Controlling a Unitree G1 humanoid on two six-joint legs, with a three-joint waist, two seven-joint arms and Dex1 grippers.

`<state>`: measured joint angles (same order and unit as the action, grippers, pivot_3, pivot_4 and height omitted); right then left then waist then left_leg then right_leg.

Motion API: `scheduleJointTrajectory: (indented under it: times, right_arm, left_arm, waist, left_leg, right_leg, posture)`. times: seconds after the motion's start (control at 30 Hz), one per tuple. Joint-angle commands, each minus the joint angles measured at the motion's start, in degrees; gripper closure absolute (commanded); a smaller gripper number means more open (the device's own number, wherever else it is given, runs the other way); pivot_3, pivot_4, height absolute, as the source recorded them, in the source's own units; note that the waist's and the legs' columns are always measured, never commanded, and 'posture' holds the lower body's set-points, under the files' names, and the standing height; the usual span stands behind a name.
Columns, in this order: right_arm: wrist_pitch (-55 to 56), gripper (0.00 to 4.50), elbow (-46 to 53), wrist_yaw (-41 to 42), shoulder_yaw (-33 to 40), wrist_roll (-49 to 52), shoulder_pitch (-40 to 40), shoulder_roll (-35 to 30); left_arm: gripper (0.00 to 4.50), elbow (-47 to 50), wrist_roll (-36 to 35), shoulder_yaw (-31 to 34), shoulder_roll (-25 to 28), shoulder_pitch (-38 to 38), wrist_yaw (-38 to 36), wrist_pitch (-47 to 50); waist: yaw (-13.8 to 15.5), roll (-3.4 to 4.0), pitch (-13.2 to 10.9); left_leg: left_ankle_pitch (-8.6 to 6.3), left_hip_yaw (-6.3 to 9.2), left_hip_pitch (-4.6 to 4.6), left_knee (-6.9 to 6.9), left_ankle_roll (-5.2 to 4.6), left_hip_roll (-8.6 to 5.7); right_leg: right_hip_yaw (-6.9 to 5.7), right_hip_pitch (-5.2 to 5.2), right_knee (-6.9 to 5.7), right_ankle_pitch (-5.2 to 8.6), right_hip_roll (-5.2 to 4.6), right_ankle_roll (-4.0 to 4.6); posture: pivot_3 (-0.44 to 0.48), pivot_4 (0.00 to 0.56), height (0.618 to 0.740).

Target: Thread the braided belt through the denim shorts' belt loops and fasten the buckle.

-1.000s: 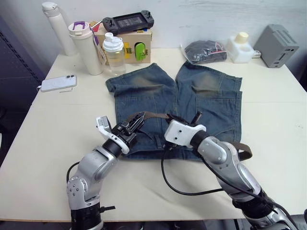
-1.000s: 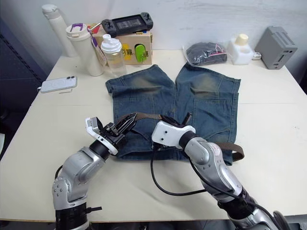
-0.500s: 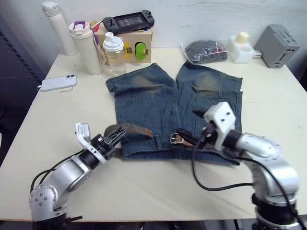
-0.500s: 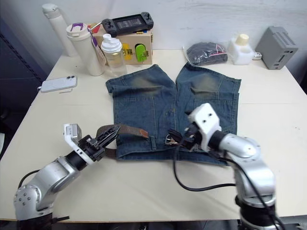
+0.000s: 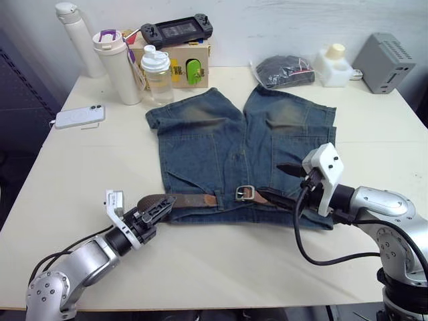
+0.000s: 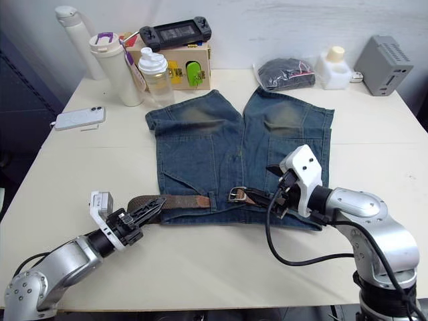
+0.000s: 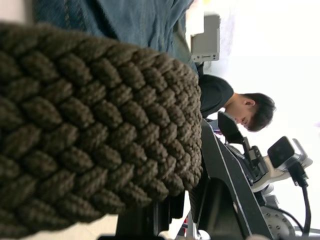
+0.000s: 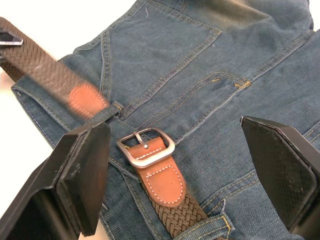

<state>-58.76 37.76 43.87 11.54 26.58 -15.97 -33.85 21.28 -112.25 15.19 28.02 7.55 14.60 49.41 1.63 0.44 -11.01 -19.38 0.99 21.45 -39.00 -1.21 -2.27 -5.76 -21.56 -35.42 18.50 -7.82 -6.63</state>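
The denim shorts [image 5: 221, 140] lie flat on the table with the waistband toward me. The braided belt [image 5: 187, 199] runs along that waistband. My left gripper [image 5: 162, 204] is shut on its left part, off the shorts' left edge, and the woven strap [image 7: 90, 125] looms close in the left wrist view. The buckle [image 5: 244, 193] rests on the waistband's middle, its tan tab [image 8: 161, 179] behind it. The belt's tan end [image 8: 86, 99] lies just left of the buckle, by a belt loop [image 8: 111, 111]. My right gripper [image 5: 281, 184] hovers open right of the buckle, holding nothing.
At the back left stand two bottles [image 5: 120, 67], a shaker [image 5: 156, 72] and a wooden box with a game controller [image 5: 177, 30]. A phone [image 5: 80, 116] lies at the left. A dark bagged bundle [image 5: 284, 70], a white container [image 5: 334, 63] and a grey box [image 5: 388, 60] sit at the back right.
My right gripper has opened, let go of the belt's tan end and drawn back to the right. My left gripper has pulled the belt left, and the strap now lies flat along the waistband.
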Motion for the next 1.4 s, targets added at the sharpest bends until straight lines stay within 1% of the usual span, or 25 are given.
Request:
scheduleJointTrajectory:
  times: [0.03,0.13,0.23,0.37,0.43,0.5,0.67,0.8,0.9,1.07,1.23,1.4]
  right_arm:
    - [0.78,0.05,0.43,-0.7,1.15,1.85,0.58,-1.82]
    - [0.49,0.05,0.54,0.19,0.44,3.8,1.45,-3.36]
    - [0.56,0.05,1.08,2.28,0.17,6.48,3.15,-5.33]
    - [1.46,0.05,0.67,4.08,1.14,9.59,3.94,-7.48]
    - [1.87,0.05,0.65,5.13,0.94,10.49,4.35,-9.01]
    - [1.99,0.05,0.58,5.29,0.78,11.53,4.53,-9.68]
    - [3.36,0.05,-0.08,5.21,0.19,12.29,4.79,-10.75]
    - [4.79,0.05,-0.95,5.85,-0.52,12.49,4.72,-11.57]
    - [5.87,0.05,-1.52,6.09,-1.48,12.03,4.82,-11.82]
    - [7.39,0.05,-1.87,6.29,-2.06,11.91,5.48,-12.38]
    - [9.11,0.05,-2.35,6.65,-2.13,11.75,6.29,-12.88]
    - [10.79,0.05,-2.7,7.07,-1.91,11.39,7.29,-13.76]
  left_arm:
    - [4.5,0.73,-0.75,-0.08,1.16,0.61,-1.63,-0.59]
    - [4.5,0.54,-0.75,-0.66,1.92,0.51,-1.69,-0.67]
    - [4.5,-0.73,0.02,-2.7,2.67,-2.16,-2.44,-0.43]
    - [4.5,-3.27,2.79,-4.94,2.64,-5.94,-3.72,-0.15]
    - [4.5,-5.05,5.02,-6.49,2.68,-8.53,-4.73,0.72]
    - [4.5,-6.72,9.63,-8.5,3.49,-11.62,-7.58,2.69]
    - [4.5,-10.81,17.82,-11.0,4.67,-16.96,-14.36,6.04]
    - [4.5,-15.34,28.93,-14.28,7.1,-22.66,-24.01,8.32]
    - [4.5,-19.14,37.79,-17.43,8.08,-27.43,-31.3,8.04]
    - [4.5,-23.08,45.91,-19.13,6.81,-32.95,-40.69,7.87]
    - [4.5,-23.2,57.96,-25.81,6.49,-36.64,-51.94,3.55]
    - [4.5,-24.87,70.0,-32.21,5.87,-39.46,-63.09,-5.1]
  waist:
    - [0.06,0.0,0.0]
    - [0.03,0.0,0.0]
    - [0.15,0.03,-0.02]
    - [0.4,0.03,-0.04]
    - [0.49,0.04,-0.05]
    - [0.8,0.02,-0.07]
    - [1.44,0.01,-0.08]
    - [1.62,-0.01,-0.09]
    - [1.55,-0.02,-0.1]
    - [1.42,-0.05,-0.13]
    - [1.5,-0.13,-0.17]
    - [1.66,-0.14,-0.18]
  left_leg:
    - [0.0,0.0,0.0,0.0,0.0,0.0]
    - [0.0,0.0,0.0,0.0,0.0,-0.01]
    - [-0.01,0.0,0.0,0.01,0.01,0.01]
    - [0.0,-0.01,0.01,0.0,0.0,-0.01]
    - [0.0,-0.01,0.0,0.0,0.0,0.0]
    - [0.0,-0.01,0.01,0.0,0.0,-0.01]
    - [0.0,-0.03,0.01,0.0,0.0,0.0]
    - [0.01,-0.03,0.02,-0.01,-0.01,-0.04]
    - [0.02,-0.04,0.02,-0.01,-0.01,-0.05]
    - [0.01,-0.04,0.03,0.03,0.0,0.0]
    - [0.01,-0.04,0.07,0.02,0.01,-0.03]
    - [0.01,-0.03,0.09,0.01,0.0,-0.04]
  right_leg:
    - [0.0,0.0,0.01,0.0,0.0,0.0]
    - [0.0,0.0,0.03,0.0,-0.03,0.0]
    - [-0.01,0.0,0.03,0.0,-0.03,0.0]
    - [-0.02,0.02,0.03,0.0,-0.03,0.0]
    - [-0.04,0.02,0.03,0.0,-0.03,0.0]
    - [-0.05,0.02,0.03,0.0,-0.01,0.0]
    - [-0.04,0.02,0.03,0.0,0.07,0.0]
    - [-0.09,0.02,0.04,-0.01,0.16,-0.01]
    - [-0.08,0.02,0.02,-0.01,0.16,-0.02]
    - [-0.1,0.01,0.06,-0.01,0.16,-0.02]
    - [-0.15,0.02,0.12,-0.02,0.17,-0.03]
    - [-0.19,0.06,0.22,-0.04,0.16,-0.07]
  posture:
    - [0.0,0.15,0.69]
    - [0.0,0.15,0.69]
    - [0.0,0.15,0.69]
    - [0.0,0.15,0.69]
    - [0.0,0.15,0.69]
    - [0.0,0.15,0.69]
    - [0.0,0.15,0.69]
    - [0.0,0.15,0.69]
    - [0.0,0.15,0.69]
    - [0.0,0.15,0.69]
    - [0.0,0.15,0.69]
    - [0.0,0.15,0.69]
